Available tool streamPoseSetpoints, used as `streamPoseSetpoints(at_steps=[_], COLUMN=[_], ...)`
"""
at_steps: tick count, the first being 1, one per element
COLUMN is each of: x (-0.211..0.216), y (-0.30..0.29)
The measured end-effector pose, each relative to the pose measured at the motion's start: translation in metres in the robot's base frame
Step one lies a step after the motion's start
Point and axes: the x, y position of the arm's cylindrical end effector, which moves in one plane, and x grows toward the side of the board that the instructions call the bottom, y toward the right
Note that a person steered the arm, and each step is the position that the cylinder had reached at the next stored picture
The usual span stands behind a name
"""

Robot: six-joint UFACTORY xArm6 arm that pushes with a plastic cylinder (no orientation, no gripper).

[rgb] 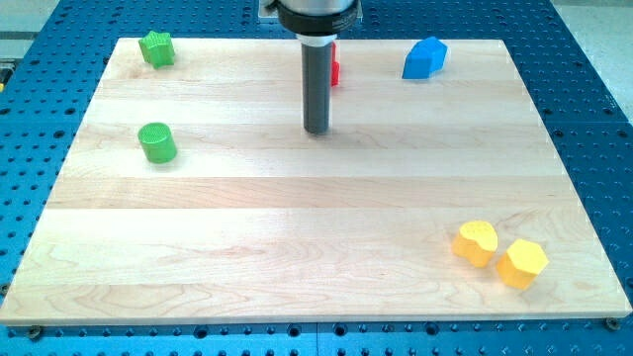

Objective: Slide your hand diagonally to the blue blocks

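Observation:
Two blue blocks lie close together near the view's top right of the wooden board (297, 227). The dark rod comes down from the view's top centre, and my tip (316, 131) rests on the board below and to the left of the blue blocks, well apart from them. A red block (335, 67) sits just behind the rod and is mostly hidden by it.
A green star-like block (156, 47) lies at the top left corner. A green cylinder (156, 142) stands at the left. A yellow heart-like block (476, 242) and a yellow hexagonal block (521, 263) sit together at the bottom right. Blue perforated table surrounds the board.

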Motion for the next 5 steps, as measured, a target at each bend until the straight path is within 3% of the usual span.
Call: streamPoseSetpoints(at_steps=[2, 3, 4, 5], x=[-0.003, -0.028, -0.036, -0.065], y=[0.054, 0.087, 0.167, 0.204])
